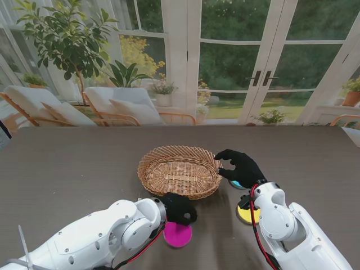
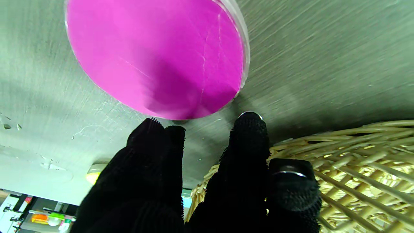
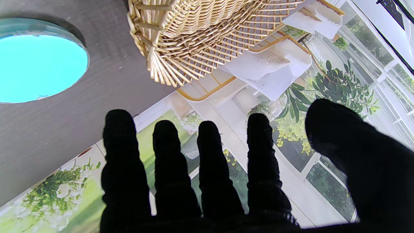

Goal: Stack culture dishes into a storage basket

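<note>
Beside the wicker basket [image 1: 180,170] on the grey table [image 1: 67,169], the right hand [image 1: 241,166] hovers with fingers spread, empty, over a turquoise dish [image 3: 38,66]. Nearer to me, the left hand [image 1: 179,208] is empty too, fingertips [image 2: 248,129] just short of a magenta dish [image 2: 155,55]. A yellow dish [image 1: 245,214] lies by the right wrist.
</note>
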